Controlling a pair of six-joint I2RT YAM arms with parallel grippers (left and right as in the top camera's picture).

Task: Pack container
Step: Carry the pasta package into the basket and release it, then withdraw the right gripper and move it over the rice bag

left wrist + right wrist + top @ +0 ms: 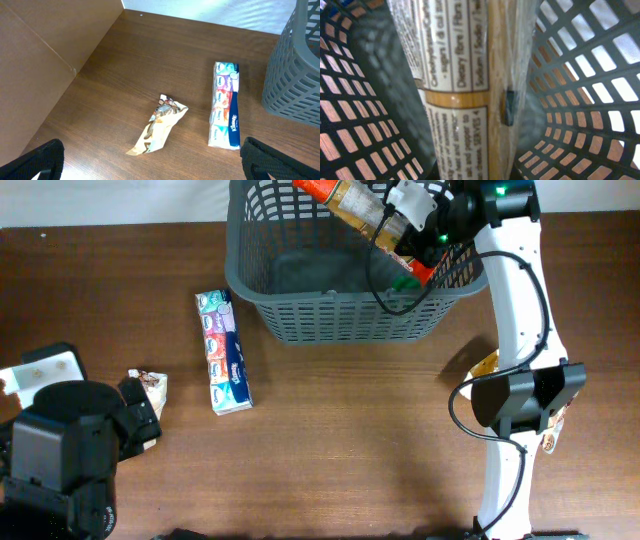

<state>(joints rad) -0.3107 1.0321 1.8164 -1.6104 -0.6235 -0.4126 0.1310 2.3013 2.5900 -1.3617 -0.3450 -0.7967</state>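
The dark grey lattice basket [345, 315] stands at the back middle of the table. My right gripper [405, 220] is shut on a long spaghetti packet [350, 200] and holds it tilted inside the basket; the packet's label [455, 90] fills the right wrist view, with the basket's walls [580, 100] on both sides. A strip of tissue packs [224, 352] lies left of the basket, also in the left wrist view [225, 110]. A small beige snack packet [153, 386] lies further left, ahead of my open left gripper [150, 165], shown as [160, 125].
My left arm's black body [65, 450] sits at the table's front left, with a white object [40, 370] beside it. A yellow-white packet [485, 365] lies partly under my right arm. A brown wall panel [40, 60] rises at the table's left.
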